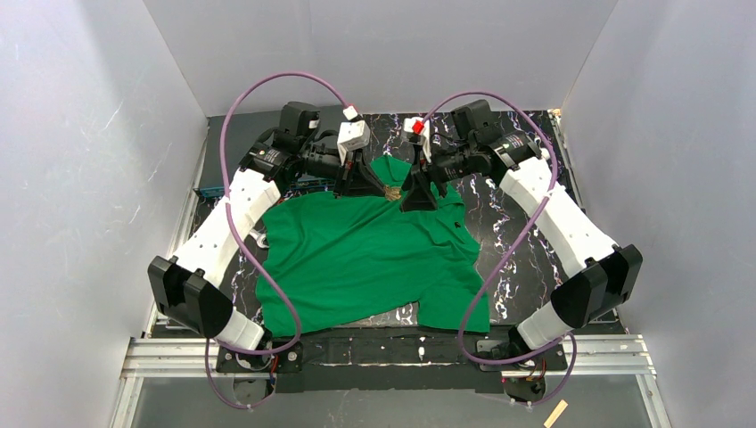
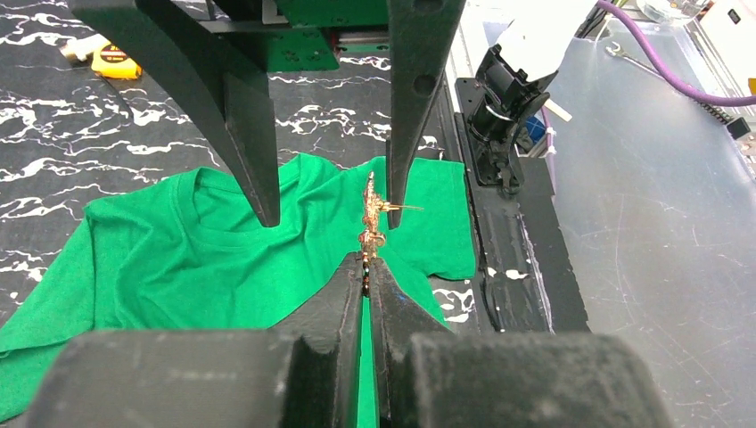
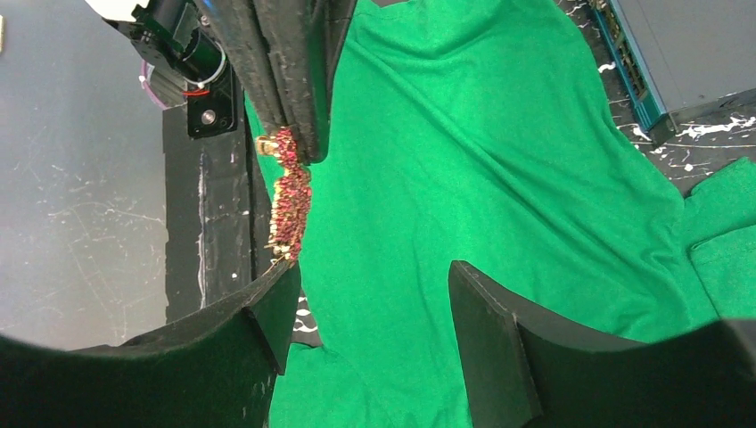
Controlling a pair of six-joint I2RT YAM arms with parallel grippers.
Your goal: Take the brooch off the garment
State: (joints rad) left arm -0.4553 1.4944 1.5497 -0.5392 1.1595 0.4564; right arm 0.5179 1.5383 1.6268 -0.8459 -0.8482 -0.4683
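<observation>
The left claw [image 2: 365, 272] is clenched on 1 end of the brooch [image 2: 372, 214]. The brooch sits over the far part of the shirt [image 1: 357, 259], near the collar, between the 2 claws. Its long axis runs left to right, from the left claw's tips towards the right claw [image 3: 370, 285]. That claw is released, with 1 finger [image 3: 267, 312] touching or just beside the brooch's free end. So the left arm has it, and the coming move is probably the right claw closing on it. The left wrist view shows a thin pin jutting sideways, seemingly unfastened, while the right wrist view shows the red face instead. The pin is clear of the cloth.
</observation>
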